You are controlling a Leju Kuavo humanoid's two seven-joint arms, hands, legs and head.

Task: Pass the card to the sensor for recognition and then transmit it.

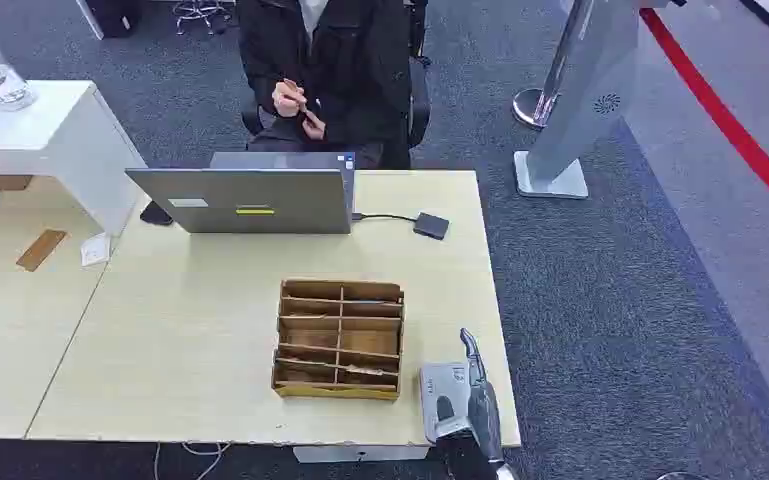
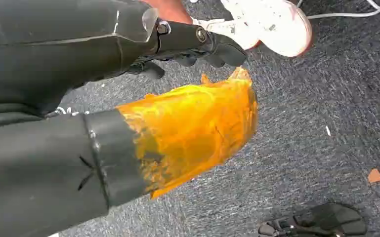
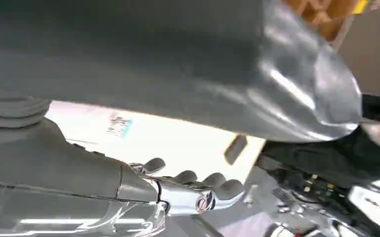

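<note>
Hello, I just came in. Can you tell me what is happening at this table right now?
The robot stands at a light wooden desk. Its right hand is at the near right corner, beside a wooden divided box, and appears to hold nothing; the card is not picked up yet. The left hand hangs low over the carpet. Across the desk a person sits behind a laptop, which has a small dark device cabled to it.

Divided box [image 1: 340,338] on table [image 1: 190,340]; laptop [image 1: 243,199] behind it; person [image 1: 325,60] behind laptop.
</note>
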